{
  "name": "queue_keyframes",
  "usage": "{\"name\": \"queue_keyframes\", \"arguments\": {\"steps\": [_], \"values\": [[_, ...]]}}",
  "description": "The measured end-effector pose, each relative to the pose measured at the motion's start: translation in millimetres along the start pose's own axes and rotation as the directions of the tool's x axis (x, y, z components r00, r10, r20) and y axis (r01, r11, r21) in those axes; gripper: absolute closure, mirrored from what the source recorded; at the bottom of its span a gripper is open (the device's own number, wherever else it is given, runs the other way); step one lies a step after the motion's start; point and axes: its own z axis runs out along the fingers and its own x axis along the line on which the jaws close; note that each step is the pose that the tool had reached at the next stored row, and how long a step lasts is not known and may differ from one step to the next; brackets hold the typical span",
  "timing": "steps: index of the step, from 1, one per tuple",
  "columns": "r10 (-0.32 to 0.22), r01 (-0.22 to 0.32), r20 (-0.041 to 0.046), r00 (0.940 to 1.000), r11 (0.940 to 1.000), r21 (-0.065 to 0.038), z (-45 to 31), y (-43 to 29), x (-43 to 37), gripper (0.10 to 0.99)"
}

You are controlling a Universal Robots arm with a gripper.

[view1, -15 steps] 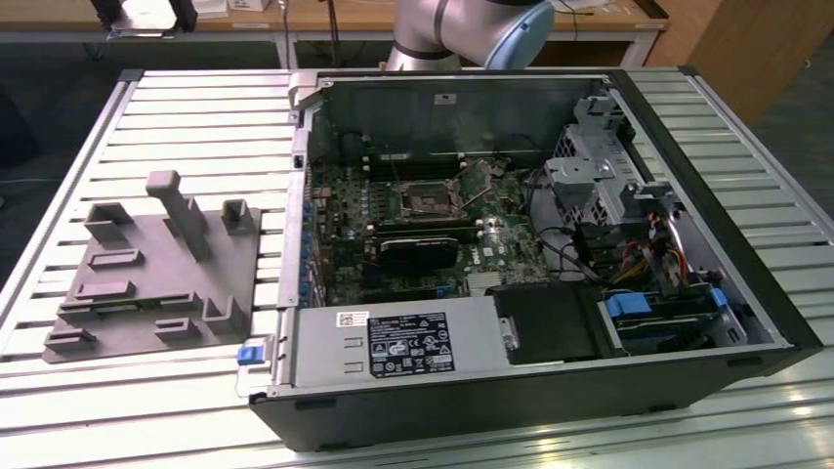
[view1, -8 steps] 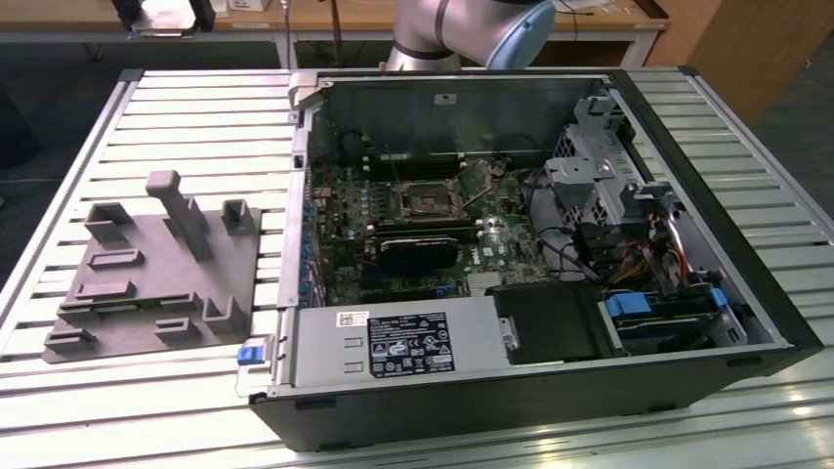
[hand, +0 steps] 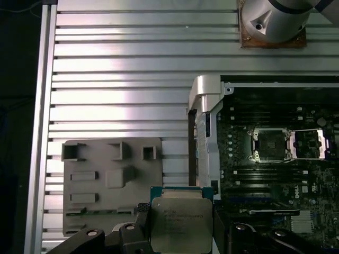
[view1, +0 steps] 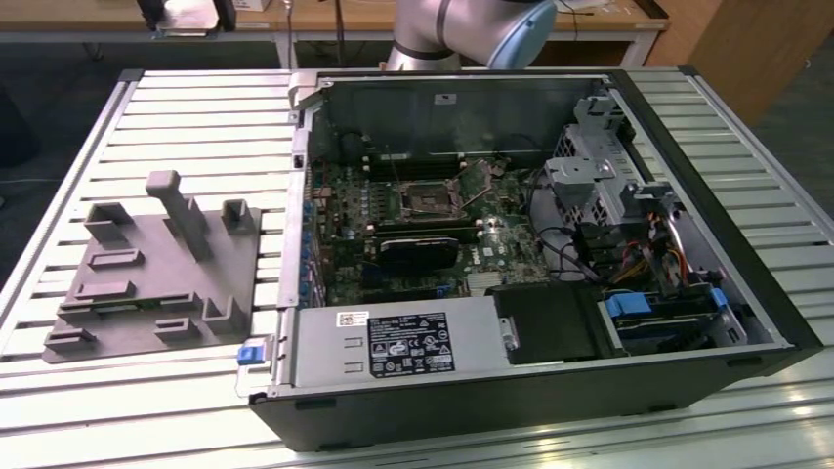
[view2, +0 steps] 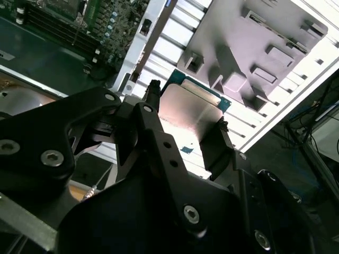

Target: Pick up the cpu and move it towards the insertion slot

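Observation:
In both wrist views my gripper (hand: pixel 181 228) (view2: pixel 185 126) is shut on the cpu (hand: pixel 181 219) (view2: pixel 192 111), a flat square chip with a silvery top and a green rim. Black fingers (hand: pixel 142 225) press on two opposite edges of it. The chip hangs above the slatted table, between the grey fixture plate (hand: pixel 111 180) and the wall of the open computer case (hand: pixel 204 106). The insertion slot (hand: pixel 270 145) (view1: pixel 428 195) is a dark square socket on the motherboard, and its silver bracket (hand: pixel 310 144) is folded open beside it.
The open case (view1: pixel 521 391) lies on the slatted aluminium table (view1: pixel 195 107), with a power supply (view1: pixel 404 347), drive cage (view1: pixel 587 186) and cables inside. At the exterior view's left, the grey fixture plate (view1: pixel 150 274) carries upright blocks. The arm's base (view1: pixel 456 29) stands behind the case.

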Motion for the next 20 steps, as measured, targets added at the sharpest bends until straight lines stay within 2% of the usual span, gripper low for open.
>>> {"name": "queue_keyframes", "arguments": {"steps": [6,12,14,17,19,20], "values": [[0.000,0.000,-0.0001,1.0000,1.0000,0.000,2.6,2.6,-16.6,0.537],[0.000,0.000,-0.0001,1.0000,1.0000,0.001,14.1,13.9,-29.8,0.537],[0.000,0.000,0.0003,1.0000,0.9999,0.010,16.8,17.0,-33.9,0.537],[0.000,0.000,0.0007,1.0000,0.9995,0.033,19.0,20.7,-38.9,0.537],[0.000,0.000,0.0008,1.0000,0.9994,0.036,21.8,22.5,-45.6,0.537],[0.000,0.000,0.0008,1.0000,0.9994,0.034,23.7,22.8,-54.8,0.537]]}}
